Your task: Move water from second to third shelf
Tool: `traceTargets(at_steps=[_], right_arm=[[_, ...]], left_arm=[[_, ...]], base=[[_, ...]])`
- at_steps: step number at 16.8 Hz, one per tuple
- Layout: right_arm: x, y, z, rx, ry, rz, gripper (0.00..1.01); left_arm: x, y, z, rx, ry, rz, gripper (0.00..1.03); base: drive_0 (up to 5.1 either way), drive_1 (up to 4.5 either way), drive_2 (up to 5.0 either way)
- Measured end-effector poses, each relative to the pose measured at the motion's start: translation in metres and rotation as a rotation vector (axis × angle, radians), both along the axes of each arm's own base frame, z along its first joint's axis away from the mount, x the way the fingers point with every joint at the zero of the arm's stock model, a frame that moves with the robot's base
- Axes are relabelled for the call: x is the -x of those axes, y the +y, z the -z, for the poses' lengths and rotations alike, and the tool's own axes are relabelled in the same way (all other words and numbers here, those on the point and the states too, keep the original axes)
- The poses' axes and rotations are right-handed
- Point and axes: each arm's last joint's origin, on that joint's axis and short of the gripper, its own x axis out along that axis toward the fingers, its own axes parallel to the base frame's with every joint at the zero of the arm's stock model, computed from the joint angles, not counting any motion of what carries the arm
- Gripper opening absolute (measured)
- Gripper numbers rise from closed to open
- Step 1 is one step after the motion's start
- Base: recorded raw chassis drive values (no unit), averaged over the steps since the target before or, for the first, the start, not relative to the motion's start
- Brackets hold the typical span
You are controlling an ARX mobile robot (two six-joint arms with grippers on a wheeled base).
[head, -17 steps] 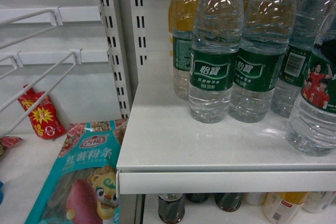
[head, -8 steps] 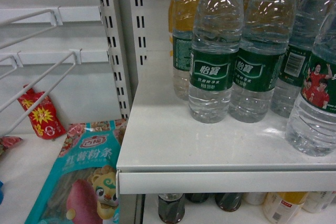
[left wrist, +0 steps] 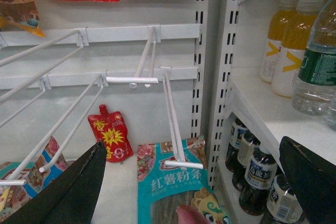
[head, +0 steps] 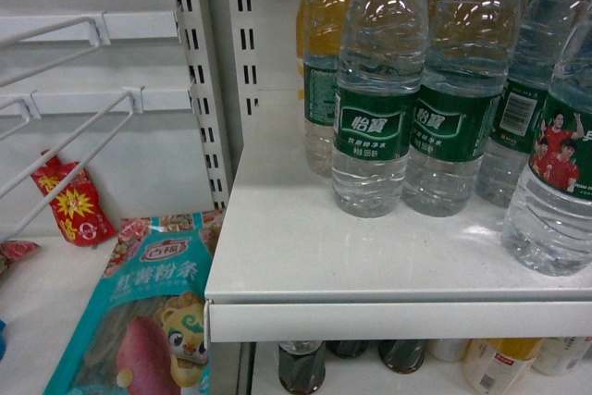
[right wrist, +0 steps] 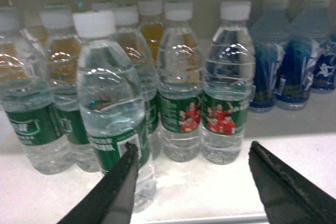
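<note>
The right gripper [right wrist: 191, 182] hangs with its jaws spread wide and nothing between them, facing a row of water bottles on the white shelf [right wrist: 210, 187]. The nearest water bottle [right wrist: 113, 108] stands just beyond its left finger. The left gripper [left wrist: 194, 182] is likewise spread, empty, before wire hooks [left wrist: 173, 114] and a teal noodle packet [left wrist: 173, 187].

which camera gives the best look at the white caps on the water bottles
The right wrist view: it faces the row of water bottles head-on, so their white caps show clearly. The head view cuts those bottles off above the shoulder, with no caps visible. The left wrist view catches several bottles at its edge, but no water bottle's cap.
</note>
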Motion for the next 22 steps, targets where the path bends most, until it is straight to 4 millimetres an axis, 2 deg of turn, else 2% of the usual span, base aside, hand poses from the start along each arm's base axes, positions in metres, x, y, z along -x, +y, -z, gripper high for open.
traceTargets(at_steps=[2, 6, 9, 14, 17, 22], right_arm=[[0.010, -0.011, 0.003, 0.014, -0.011, -0.016, 0.37], [0.010, -0.015, 0.008, 0.022, -0.047, -0.005, 0.01], [0.010, -0.015, 0.024, 0.024, 0.000, -0.006, 0.02], [0.017, -0.015, 0.025, 0.024, -0.027, -0.006, 0.02], [0.022, -0.015, 0.035, 0.024, -0.025, -0.005, 0.02], [0.028, -0.015, 0.034, 0.024, -0.036, -0.005, 0.02]], left_arm=[[0.000, 0.000, 0.000, 0.000, 0.000, 0.000, 0.98], [0.000, 0.000, 0.000, 0.000, 0.000, 0.001, 0.98], [0.000, 0.000, 0.000, 0.000, 0.000, 0.000, 0.98], [0.000, 0.000, 0.000, 0.000, 0.000, 0.000, 0.98], [0.000, 0.000, 0.000, 0.000, 0.000, 0.000, 0.98], [0.000, 0.000, 0.000, 0.000, 0.000, 0.000, 0.98]], base=[[0.0, 0.00, 0.0], [0.0, 0.00, 0.0], [0.0, 0.00, 0.0], [0.0, 0.00, 0.0], [0.0, 0.00, 0.0], [0.0, 0.00, 0.0]])
